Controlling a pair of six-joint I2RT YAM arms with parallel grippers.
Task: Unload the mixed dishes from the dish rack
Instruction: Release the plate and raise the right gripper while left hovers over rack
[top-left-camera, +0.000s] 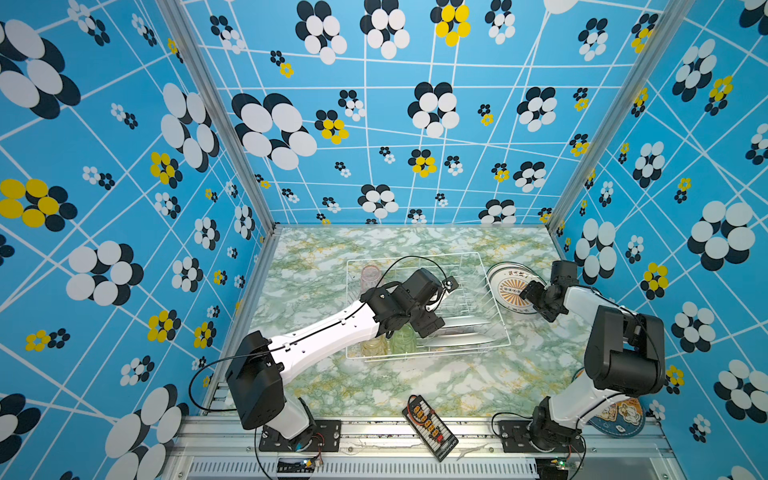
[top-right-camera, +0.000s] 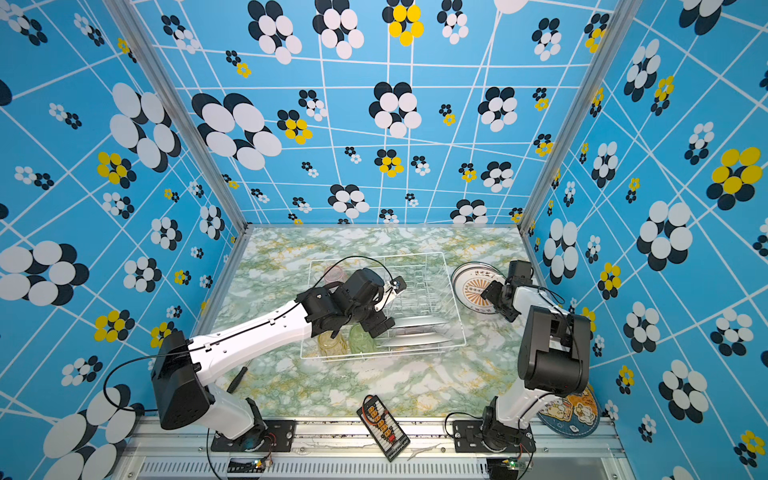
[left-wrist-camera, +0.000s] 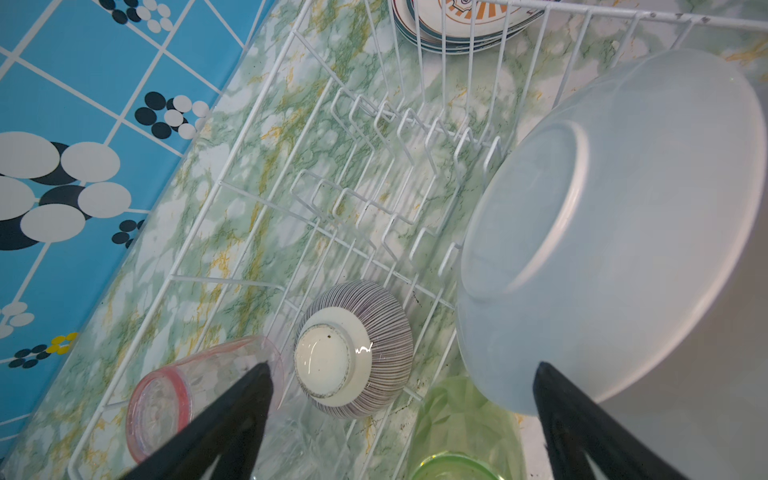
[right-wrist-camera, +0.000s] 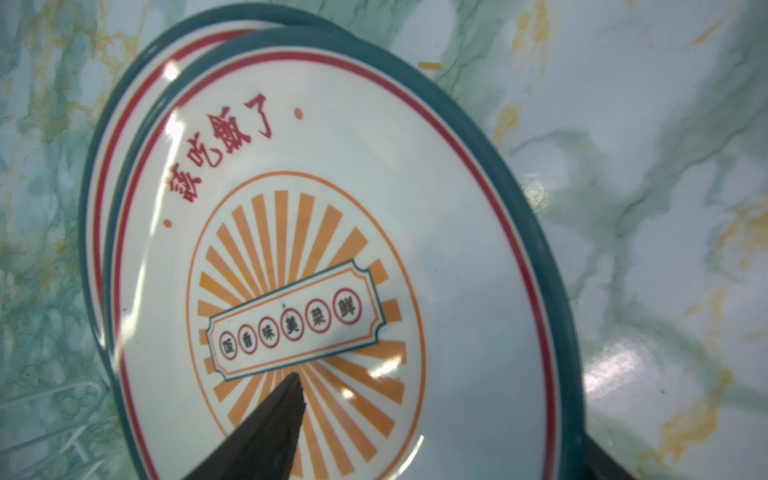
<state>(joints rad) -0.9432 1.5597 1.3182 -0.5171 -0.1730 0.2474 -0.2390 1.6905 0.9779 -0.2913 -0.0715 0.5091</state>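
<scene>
Dish rack (top-left-camera: 465, 286) sat mid-desk (top-left-camera: 415, 386). Two plates (top-left-camera: 459, 330) stood on edge in its slots; purple-striped bowl (left-wrist-camera: 353, 349) was upside down beside them, with the pink tumbler (left-wrist-camera: 199, 399), green tumbler (top-left-camera: 402, 338) and yellow tumbler (top-left-camera: 373, 345) also in the rack. Two plates (right-wrist-camera: 374, 249) were stacked, slightly offset, on the desk just right of the rack. Left tool (left-wrist-camera: 402, 374) hung over the bowl, jaws wide, holding nothing. Right tool (top-left-camera: 524, 290) was at the stack, jaws apart, straddling the top plate's rim, one finger (right-wrist-camera: 286, 399) over its face.
</scene>
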